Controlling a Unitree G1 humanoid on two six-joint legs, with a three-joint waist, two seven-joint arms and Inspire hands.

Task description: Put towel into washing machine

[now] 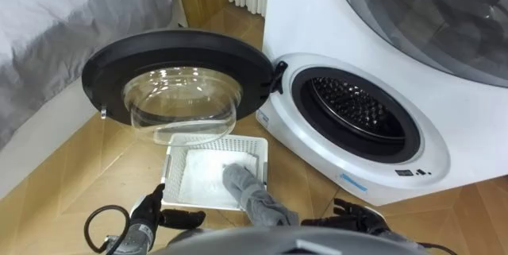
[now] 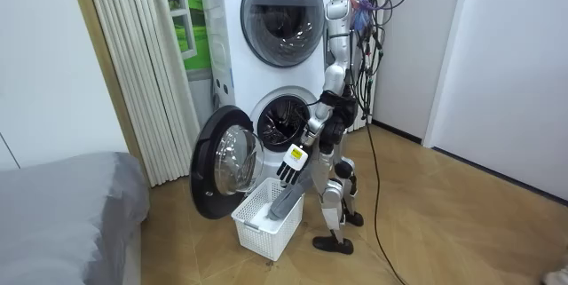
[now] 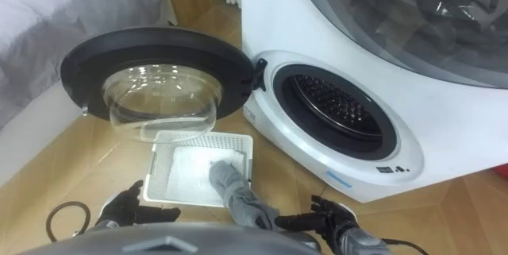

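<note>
Towel [image 1: 250,195], grey and bunched into a thick rope, lies with its far end on the bottom of the white basket [image 1: 173,177]. From there it climbs over the basket's near rim toward the robot's chest (its near end goes out of sight there). The basket stands on the wooden floor [image 1: 87,168].

Just beyond the basket is the washing machine's door [image 1: 178,52], wide open. It is black-ringed with a clear glass bowl, and it overlaps the basket's far rim in the eye views. Beyond the basket and to its right is the washing machine [image 1: 305,17] itself, white. Its round drum opening [image 1: 353,104] is uncovered and shows dark perforated metal inside. To the left of the basket, well apart from it, is a bed with grey bedding [image 1: 48,40].

The left hand [image 1: 152,211] hovers near the basket's near left corner, fingers loosely spread and holding nothing. The right hand [image 1: 357,214] is to the right of the basket's near edge, close beside the raised part of the towel. Whether it grips the cloth I cannot tell.

In the room view the robot stands upright just beside the basket, on the room view's right of it. The towel slants up out of the basket toward its thighs.
</note>
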